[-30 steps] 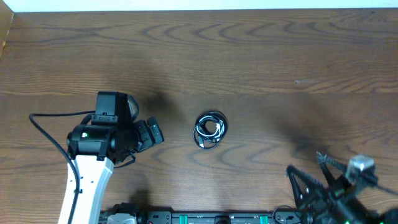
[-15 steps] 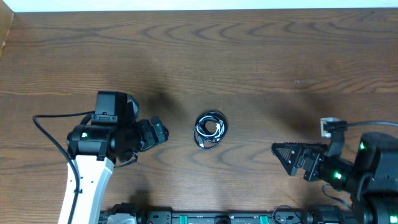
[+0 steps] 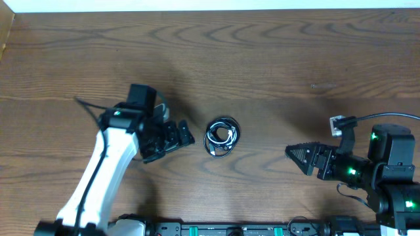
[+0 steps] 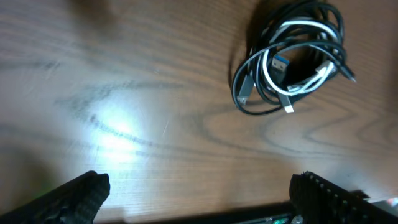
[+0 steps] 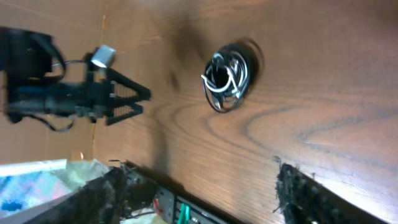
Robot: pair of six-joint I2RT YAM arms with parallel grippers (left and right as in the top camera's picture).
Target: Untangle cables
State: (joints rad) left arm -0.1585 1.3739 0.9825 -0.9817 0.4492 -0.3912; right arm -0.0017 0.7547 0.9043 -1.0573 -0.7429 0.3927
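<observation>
Wooden table (image 3: 275,59) carries the cables (image 3: 222,136) as one coiled black-and-white bundle near its centre, with the left gripper (image 3: 178,139) just beside it, fingers spread and empty, and the right gripper (image 3: 298,159) well apart, likewise spread, both pointing toward the bundle.

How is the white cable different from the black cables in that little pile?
The white cable is bright and loops mostly inside the coil; the black cables are dark and make the outer ring. The black cables show more loops than the white cable. Both are thin, curled and tangled together in one bundle.
</observation>
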